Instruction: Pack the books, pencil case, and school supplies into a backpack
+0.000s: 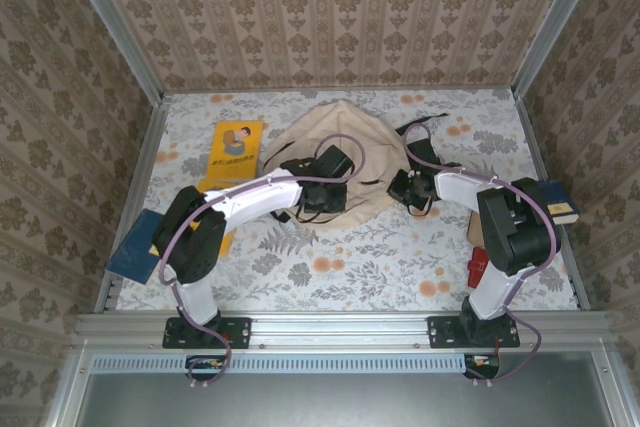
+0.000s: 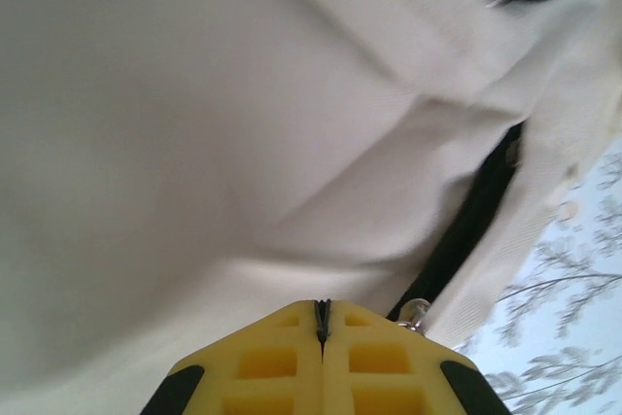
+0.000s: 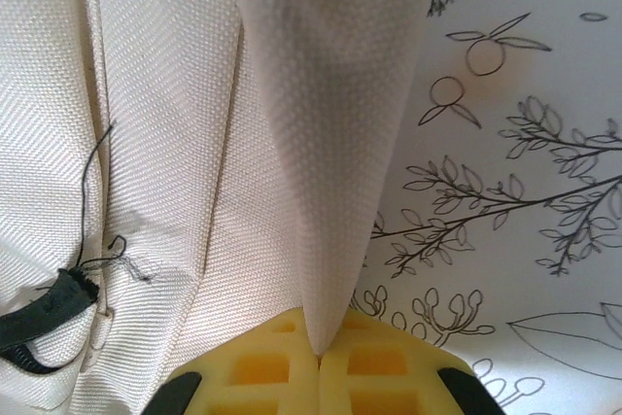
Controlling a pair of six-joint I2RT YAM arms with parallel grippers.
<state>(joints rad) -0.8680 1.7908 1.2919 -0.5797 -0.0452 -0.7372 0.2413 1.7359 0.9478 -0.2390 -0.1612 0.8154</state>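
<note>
Beige backpack [image 1: 335, 132]: laid on desk [image 1: 350, 259].
Left pincer [image 2: 322, 304]: closed together at fabric.
Right pincer [image 3: 319, 326]: clamped on backpack fold.

**A:** so where's the backpack [image 1: 335, 152] at?

**B:** middle of the tabletop [image 1: 380, 257], toward the far side. Beige, soft, all slumped and crumpled, with dark zipper lines across it. One fold of its fabric is pinched in the right pincer [image 3: 319, 352].

**A:** and the books?

**B:** yellow book [image 1: 236, 147] lies flat just left of the pack, cartoon cover up. Left navy book [image 1: 135, 247] is at the near left edge and right navy book [image 1: 558, 202] is at the right edge, both partly hidden.
</note>
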